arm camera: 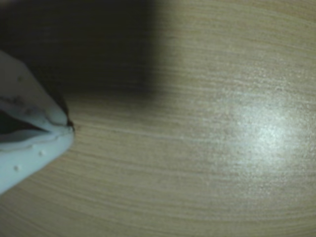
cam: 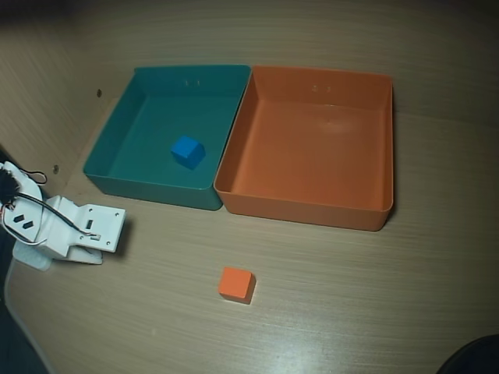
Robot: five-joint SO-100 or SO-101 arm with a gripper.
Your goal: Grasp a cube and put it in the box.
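The tool [arm camera: 69, 129] sat with its pale fingers pressed together, holding nothing, low over bare table [arm camera: 207, 163] in the wrist view. From overhead the arm's white housing [cam: 74, 230] was parked at the table's left edge, and the tool's tips could not be picked out there. The cube [cam: 236, 284] lay on the open table, well off to the right of the arm in that view and a little nearer the camera's bottom edge, clear of both boxes. The box [cam: 308, 199] stood beyond it, empty, touching the teal box [cam: 152, 187] along one wall; a small blue cube [cam: 187, 151] lay inside the teal one. The cube looked light, rigid and matte, probably foam or plastic, so not likely to slip; a pinch across two opposite flat faces near mid-height should hold it. It sat slightly turned relative to the boxes, so the tool would probably need some wrist rotation. The wrist view showed neither cube nor box, was soft in focus, and a dark shadow filled its upper left.
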